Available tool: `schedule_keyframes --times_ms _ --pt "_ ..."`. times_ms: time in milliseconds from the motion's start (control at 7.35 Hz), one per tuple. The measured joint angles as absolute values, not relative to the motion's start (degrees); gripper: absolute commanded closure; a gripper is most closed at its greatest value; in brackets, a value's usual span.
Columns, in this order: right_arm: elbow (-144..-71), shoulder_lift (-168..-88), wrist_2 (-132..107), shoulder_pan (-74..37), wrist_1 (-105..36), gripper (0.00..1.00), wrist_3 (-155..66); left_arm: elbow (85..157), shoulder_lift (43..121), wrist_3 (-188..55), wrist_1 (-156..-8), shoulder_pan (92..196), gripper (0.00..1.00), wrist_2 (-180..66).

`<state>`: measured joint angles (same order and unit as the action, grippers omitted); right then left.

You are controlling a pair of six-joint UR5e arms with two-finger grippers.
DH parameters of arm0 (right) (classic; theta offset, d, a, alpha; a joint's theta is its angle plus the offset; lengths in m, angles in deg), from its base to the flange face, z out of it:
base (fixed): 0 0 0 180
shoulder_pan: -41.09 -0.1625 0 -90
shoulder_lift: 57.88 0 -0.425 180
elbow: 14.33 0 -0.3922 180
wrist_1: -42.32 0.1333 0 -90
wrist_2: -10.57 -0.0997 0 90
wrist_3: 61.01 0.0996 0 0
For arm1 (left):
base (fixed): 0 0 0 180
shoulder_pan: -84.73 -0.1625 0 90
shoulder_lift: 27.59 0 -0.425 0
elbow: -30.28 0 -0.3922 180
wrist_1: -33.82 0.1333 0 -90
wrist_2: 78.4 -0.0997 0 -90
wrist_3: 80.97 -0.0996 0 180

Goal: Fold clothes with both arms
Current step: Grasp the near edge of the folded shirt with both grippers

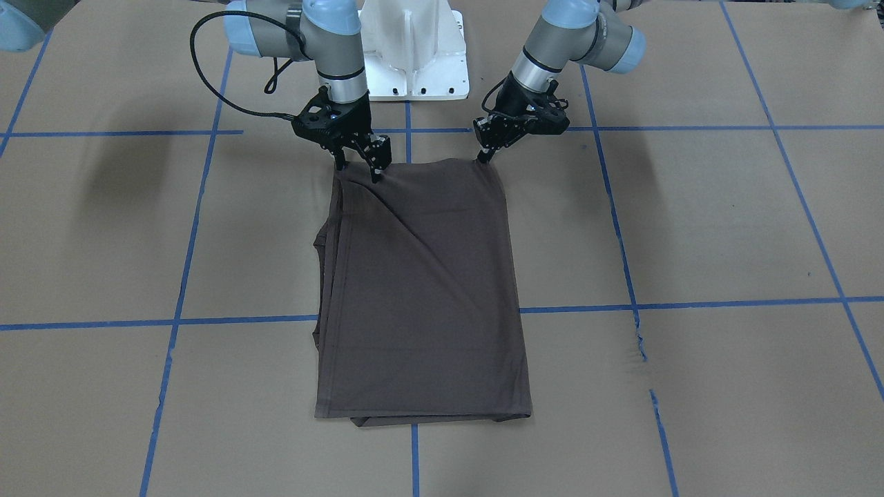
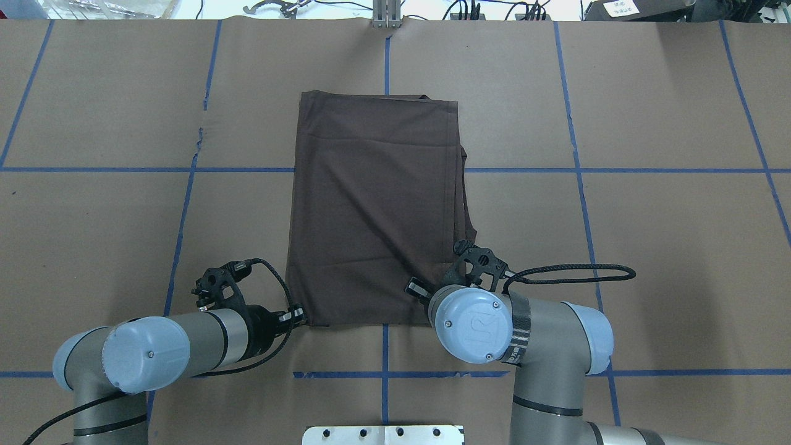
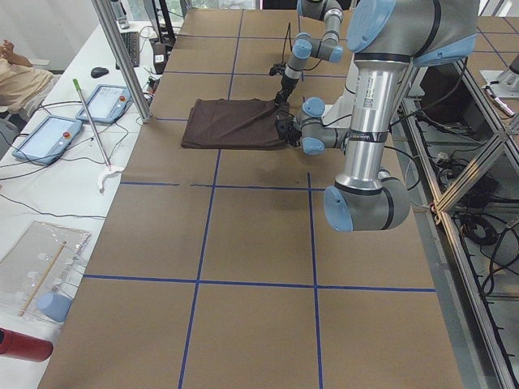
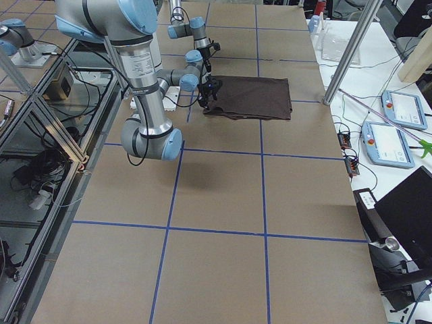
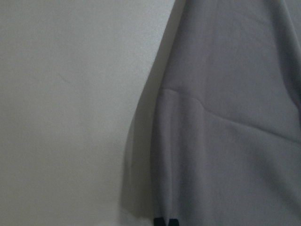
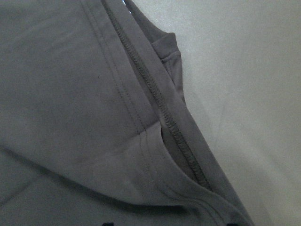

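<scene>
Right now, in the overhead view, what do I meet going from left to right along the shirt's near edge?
left gripper → shirt → right gripper

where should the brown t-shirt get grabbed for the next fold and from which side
Grip the T-shirt at the two corners of its short edge nearest the robot, coming from the robot's side. It lies flat as a long rectangle, so that edge can probably be carried over the far one; pinch all layers.
</scene>
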<state>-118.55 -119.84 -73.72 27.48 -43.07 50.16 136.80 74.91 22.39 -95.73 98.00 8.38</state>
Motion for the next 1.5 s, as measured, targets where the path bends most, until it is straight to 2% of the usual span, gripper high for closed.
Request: schedule_keyframes --times_ms 680,952,1224,1360,1496 --pt "-117.56 -119.65 -73.18 28.58 -43.11 0.18 50.28 136.72 75.13 22.27 -95.73 98.0 1.0 8.43" --pt "-117.29 -119.57 -72.91 28.74 -43.06 0.27 50.36 136.72 75.07 22.24 -95.73 98.0 1.0 8.44" --pt "-116.72 -119.1 -72.58 28.78 -42.99 0.45 50.64 136.72 75.06 22.23 -95.73 98.0 1.0 8.43" --pt "-116.2 -118.62 -72.21 28.77 -42.86 0.61 51.05 136.72 75.06 22.22 -95.73 98.0 1.0 8.43" --pt "-115.88 -118.32 -71.9 28.77 -42.71 0.86 51.88 136.72 75.06 22.21 -95.73 98.0 1.0 8.43"
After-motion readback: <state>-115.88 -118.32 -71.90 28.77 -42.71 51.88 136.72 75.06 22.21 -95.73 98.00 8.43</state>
